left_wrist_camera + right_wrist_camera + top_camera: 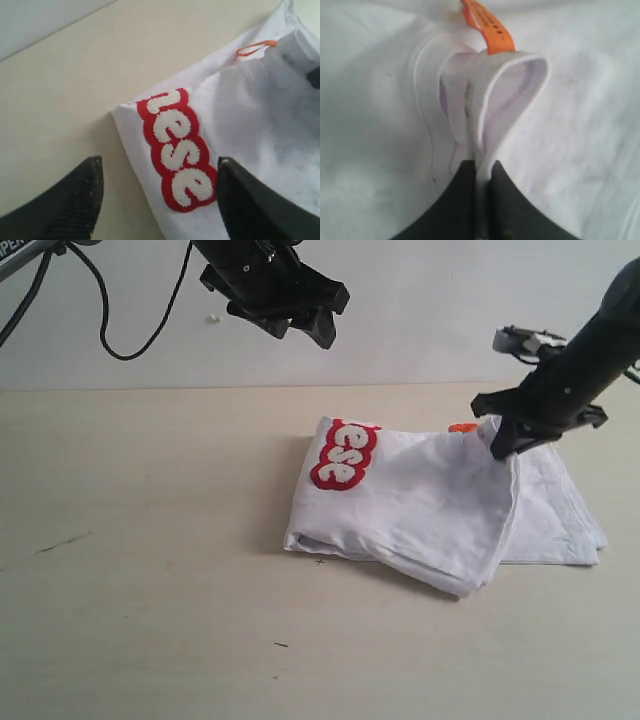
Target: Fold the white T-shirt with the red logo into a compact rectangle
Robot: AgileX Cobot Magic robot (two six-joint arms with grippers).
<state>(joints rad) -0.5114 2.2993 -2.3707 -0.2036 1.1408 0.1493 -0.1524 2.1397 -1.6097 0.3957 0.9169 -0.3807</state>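
The white T-shirt [430,505] lies partly folded on the table, right of the middle. Its red logo [345,455] shows at the folded left end, fluffy white letters on red [177,150]. An orange neck tag [462,427] peeks out at the far edge. My right gripper [503,447] is raised over the shirt's far right part, shut on a pinched fold of the white T-shirt [485,125] just below the orange tag [490,27]. My left gripper [300,330] hangs in the air above the shirt's left end. It stands open with nothing between its fingers [65,200].
The shirt rests on a pale wooden table [140,570] with a white wall behind. A black cable [120,340] droops at the back left. A flatter layer of the shirt [565,510] spreads out to the right under the lifted fold.
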